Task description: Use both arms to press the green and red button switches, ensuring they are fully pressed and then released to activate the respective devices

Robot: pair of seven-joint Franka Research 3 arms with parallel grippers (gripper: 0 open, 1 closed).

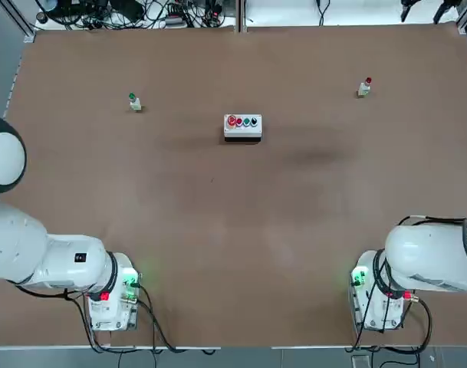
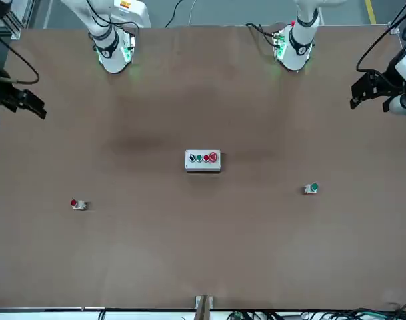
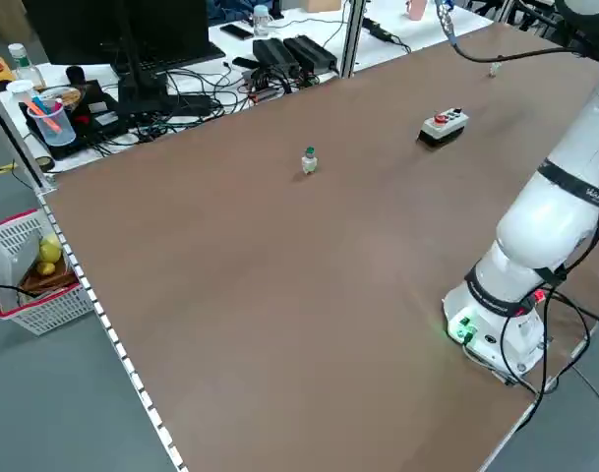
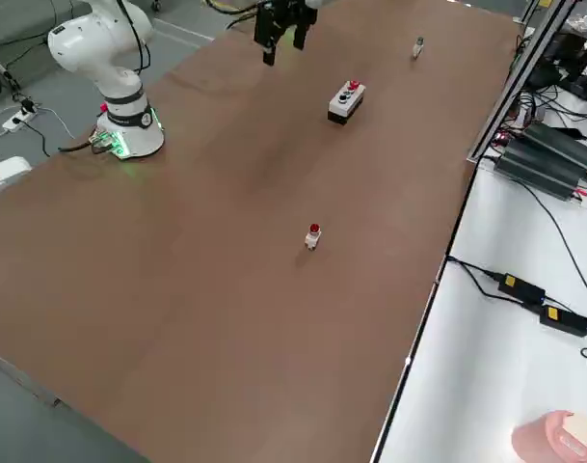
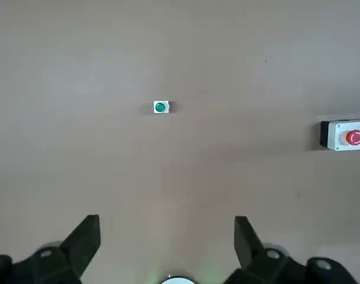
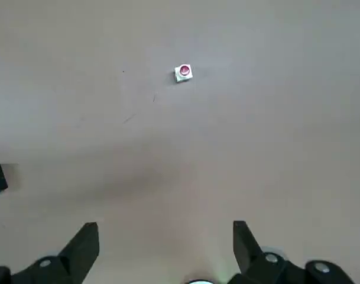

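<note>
The brown counter (image 1: 241, 184) stretches under two white arms, left (image 1: 34, 245) and right (image 1: 432, 257). Left jaws (image 5: 168, 244) and right jaws (image 6: 166, 245) hang over its opposite sides, both spread wide, gripping nothing. A white button box (image 1: 242, 126) sits between the little green-capped switch (image 1: 135, 102), on the left, and the red-capped switch (image 1: 364, 88), on the right.

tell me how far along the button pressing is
Nothing looks done yet: the green switch and red switch stand untouched. Neither is in hand; the left gripper and right gripper are open, well away from both. Pressing and releasing each appears to be left.
</note>
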